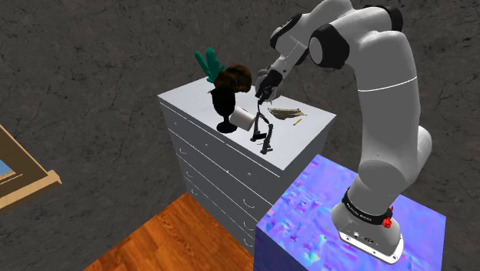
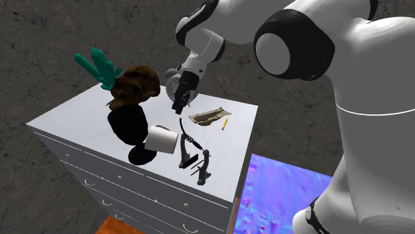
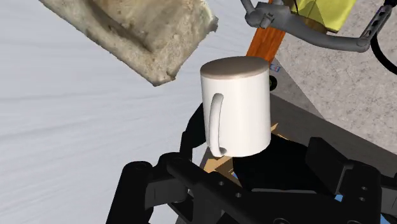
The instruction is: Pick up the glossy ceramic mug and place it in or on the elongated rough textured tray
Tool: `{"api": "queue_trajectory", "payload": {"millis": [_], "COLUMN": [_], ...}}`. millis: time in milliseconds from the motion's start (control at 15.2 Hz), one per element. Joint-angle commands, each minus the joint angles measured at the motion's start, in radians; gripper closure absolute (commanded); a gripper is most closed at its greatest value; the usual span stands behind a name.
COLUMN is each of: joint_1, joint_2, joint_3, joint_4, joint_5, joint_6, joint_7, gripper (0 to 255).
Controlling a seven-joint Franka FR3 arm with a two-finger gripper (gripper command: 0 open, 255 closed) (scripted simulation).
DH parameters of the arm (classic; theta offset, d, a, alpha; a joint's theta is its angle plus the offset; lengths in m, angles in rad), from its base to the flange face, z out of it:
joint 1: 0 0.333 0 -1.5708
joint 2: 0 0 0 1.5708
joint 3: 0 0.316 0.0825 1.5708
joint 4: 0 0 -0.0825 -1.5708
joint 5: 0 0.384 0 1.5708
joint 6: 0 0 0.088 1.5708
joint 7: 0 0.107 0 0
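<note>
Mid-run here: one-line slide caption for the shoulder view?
Tool hovers above white dresser; white mug lies on its side, apart from the rough tray.

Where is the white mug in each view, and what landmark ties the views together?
Shoulder view: mug on the dresser top, near picture centre, right of the black pot.
Second exterior view: mug left of centre, right of that pot.
Wrist view: mug in the middle, handle facing the camera.
Shared landmark: the tan tray beside it.

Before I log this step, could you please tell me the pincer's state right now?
Pincer: open, holding nothing; the mug is not clasped.
</note>
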Motion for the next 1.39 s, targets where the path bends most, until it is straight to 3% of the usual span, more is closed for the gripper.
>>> {"api": "queue_trajectory", "payload": {"millis": [0,66,528,1056,1122,1320], "joint_1": [-0.056,-0.066,-0.011,-0.011,-0.011,-0.011], "joint_2": [0.126,0.142,0.122,0.122,0.122,0.122], "joint_3": [0.047,0.056,0.073,0.073,0.073,0.073], "joint_4": [0.093,0.11,0.025,0.025,0.025,0.025], "joint_5": [0.076,0.085,0.103,0.103,0.103,0.103], "joint_6": [-0.064,-0.071,0.005,0.005,0.005,0.005], "joint_7": [-0.023,-0.024,-0.041,-0.041,-0.041,-0.041], "gripper": [0,0,0,0,255,255]}}
